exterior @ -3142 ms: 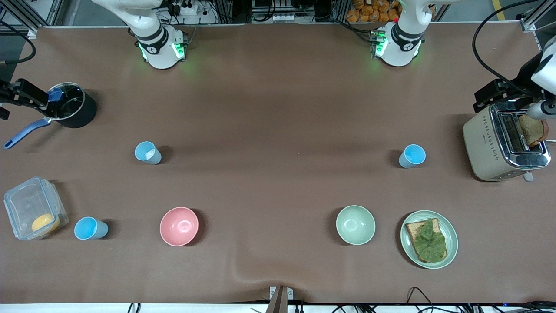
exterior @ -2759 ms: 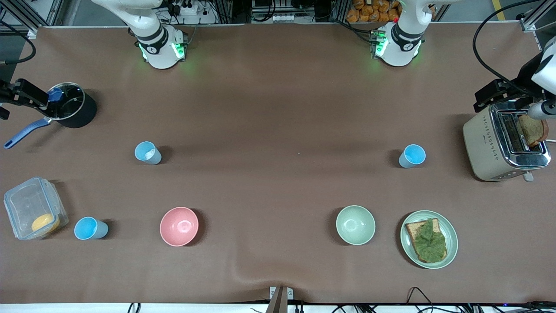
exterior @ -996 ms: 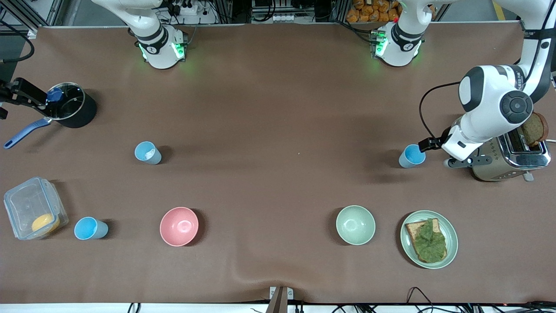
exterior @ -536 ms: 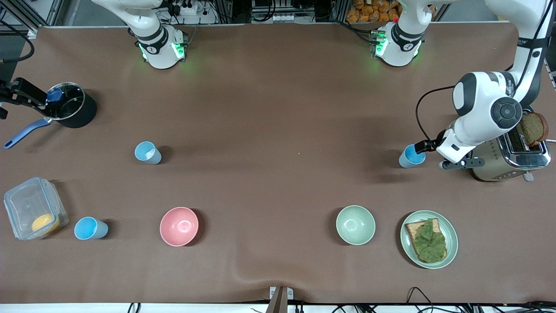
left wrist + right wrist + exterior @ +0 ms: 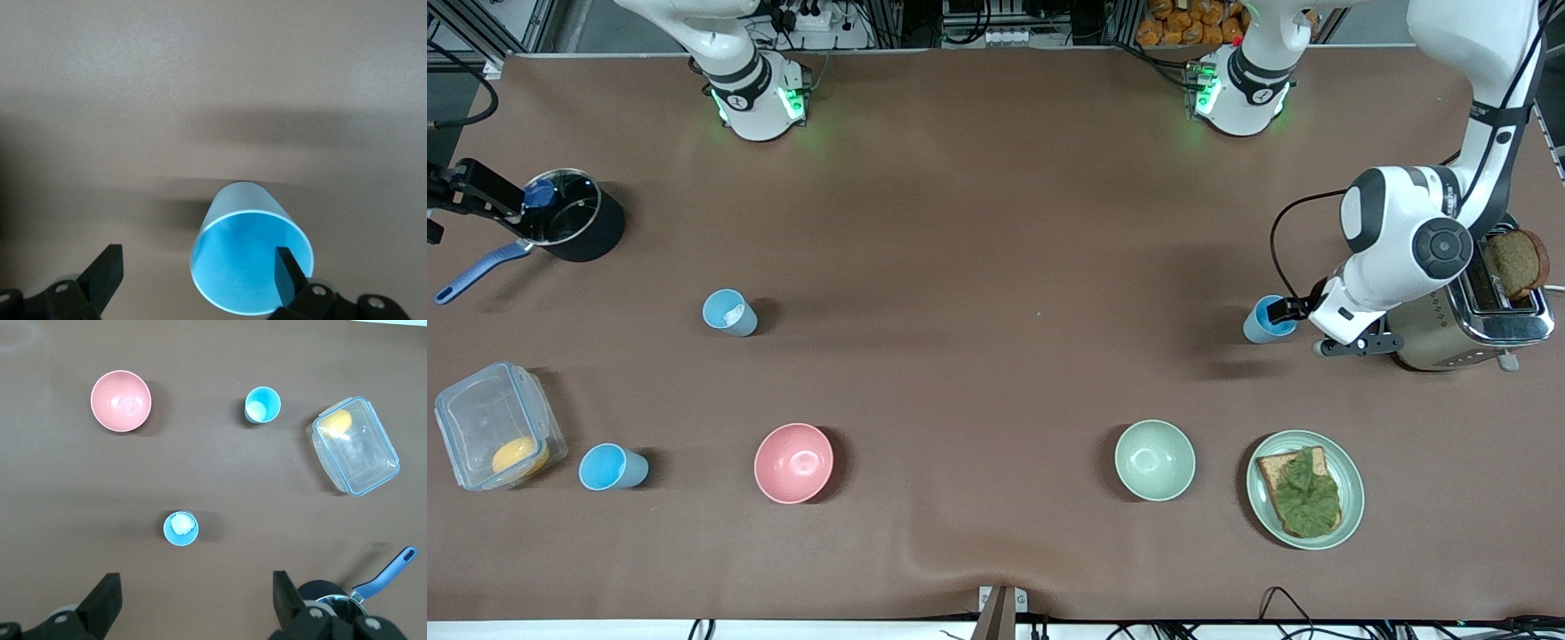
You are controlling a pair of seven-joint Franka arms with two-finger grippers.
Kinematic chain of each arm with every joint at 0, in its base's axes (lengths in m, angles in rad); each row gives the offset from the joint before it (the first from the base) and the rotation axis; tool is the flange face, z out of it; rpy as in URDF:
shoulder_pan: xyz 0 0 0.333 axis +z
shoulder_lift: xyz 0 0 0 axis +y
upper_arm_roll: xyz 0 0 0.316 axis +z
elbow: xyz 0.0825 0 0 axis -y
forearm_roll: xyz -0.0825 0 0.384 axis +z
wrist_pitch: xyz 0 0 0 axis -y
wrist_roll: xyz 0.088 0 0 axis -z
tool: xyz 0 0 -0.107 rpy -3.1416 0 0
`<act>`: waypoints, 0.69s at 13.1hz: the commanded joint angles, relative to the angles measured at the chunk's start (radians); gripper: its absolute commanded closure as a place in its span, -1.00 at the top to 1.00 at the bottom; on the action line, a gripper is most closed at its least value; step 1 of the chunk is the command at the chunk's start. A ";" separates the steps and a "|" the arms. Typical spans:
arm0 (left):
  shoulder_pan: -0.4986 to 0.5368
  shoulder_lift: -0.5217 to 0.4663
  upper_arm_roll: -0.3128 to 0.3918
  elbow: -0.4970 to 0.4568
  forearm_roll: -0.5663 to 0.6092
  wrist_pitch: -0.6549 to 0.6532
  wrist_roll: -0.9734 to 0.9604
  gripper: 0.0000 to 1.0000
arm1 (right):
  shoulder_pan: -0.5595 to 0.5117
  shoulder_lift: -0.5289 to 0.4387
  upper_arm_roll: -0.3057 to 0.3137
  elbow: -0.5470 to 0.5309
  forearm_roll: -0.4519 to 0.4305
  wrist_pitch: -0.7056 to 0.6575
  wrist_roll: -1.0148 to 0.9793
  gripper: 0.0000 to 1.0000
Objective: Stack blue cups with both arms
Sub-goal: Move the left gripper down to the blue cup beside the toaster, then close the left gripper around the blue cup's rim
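We find the left gripper [image 5: 1279, 311] low at the blue cup [image 5: 1264, 321] that stands beside the toaster [image 5: 1463, 311] toward the left arm's end of the table [image 5: 996, 222]. In the left wrist view its fingers [image 5: 287, 273] are spread wide, one inside the cup's rim and the other outside it; we cannot confirm contact with the wall. A second blue cup [image 5: 728, 313], with something pale inside, stands toward the right arm's end, and a third blue cup [image 5: 612, 468] stands nearer the front camera, beside the clear container [image 5: 498, 425]. The right gripper [image 5: 193, 600] waits high over the table beside the black pot [image 5: 574, 226], its fingers wide apart and holding nothing.
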 commanded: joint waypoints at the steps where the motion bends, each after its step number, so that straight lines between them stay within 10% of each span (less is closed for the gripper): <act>1: 0.025 0.000 -0.003 -0.008 0.017 0.016 0.019 1.00 | -0.008 -0.006 0.013 0.012 -0.011 -0.014 -0.003 1.00; 9: 0.024 0.030 -0.005 -0.010 0.017 0.025 0.019 1.00 | -0.007 -0.009 0.013 0.020 0.001 -0.063 0.004 1.00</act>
